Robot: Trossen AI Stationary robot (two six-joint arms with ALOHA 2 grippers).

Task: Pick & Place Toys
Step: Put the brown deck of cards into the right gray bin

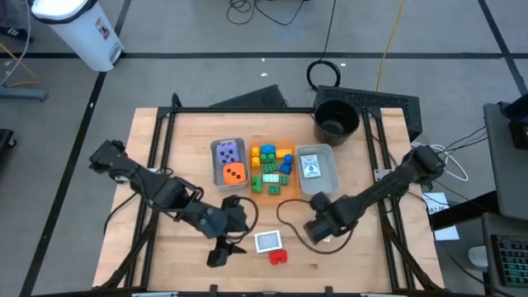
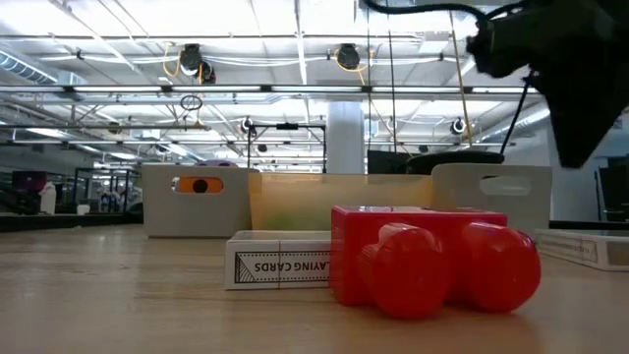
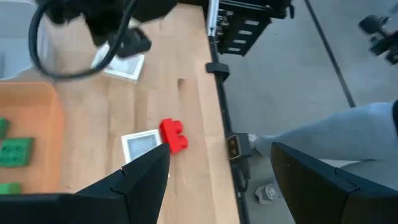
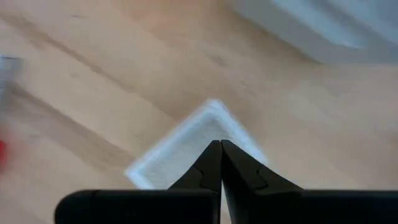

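Note:
A whitish card box and a red brick lie on the wood table near its front edge; they also fill the low view, card box behind red brick. My left gripper hovers open just left of them, with the brick ahead of its fingers. My right gripper points down, shut, over a flat whitish card that lies on the table right of the box. More bricks fill the orange tray, and two dice sit in a grey tray.
Three trays stand in a row mid-table: grey, orange and grey, the last holding a card. A black bucket stands at the far right. A loose black cable loops by my right arm. The table's front edge is close.

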